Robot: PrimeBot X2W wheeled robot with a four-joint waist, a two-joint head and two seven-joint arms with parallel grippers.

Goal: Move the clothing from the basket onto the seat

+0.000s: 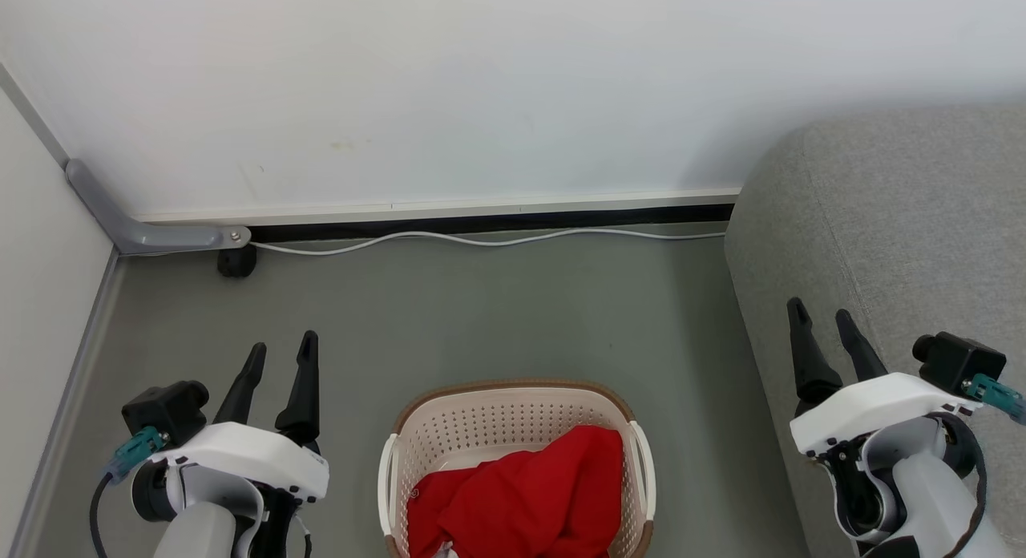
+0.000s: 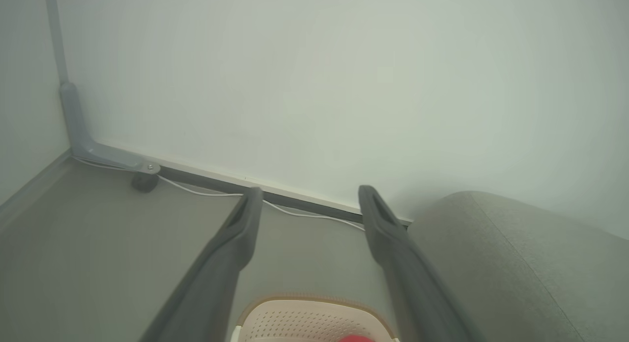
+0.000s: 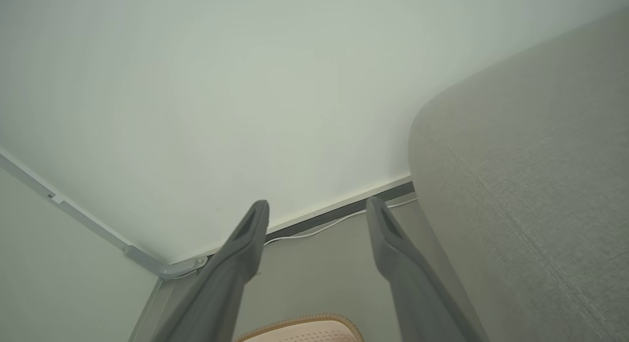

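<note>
**Loose red pile, light basket: where the lift could slip**

Both grippers are empty with their fingers spread apart. The left gripper [image 1: 284,341] hangs above the floor [image 1: 481,317] just left of the basket [image 1: 513,384]. The right gripper [image 1: 818,308] hangs at the rounded edge of the seat [image 1: 906,237], well to the basket's right.

The main risk, as I judge it, is the fabric itself. The clothing [image 1: 529,494] lies bunched and folded over itself. A pinch on the top fold alone may lift one layer and drag the rest along, so a trailing end catches the rim. It could also drop onto the floor in the gap between basket and seat.

A finger driven too deep could snag the perforated wall. The basket looks light and nothing holds it down, so a snagged pull could tip or slide it.

The basket stands upright on the floor between the two arms, apart from the seat. Red clothing fills its near and right parts, and one fold rises against the right wall beside the handle. The far inner wall is bare. A scrap of white shows at the lower edge, perhaps trim. The head view cuts off the basket's near end, so I cannot tell how many garments there are. All the red that can be seen lies inside the basket.
</note>
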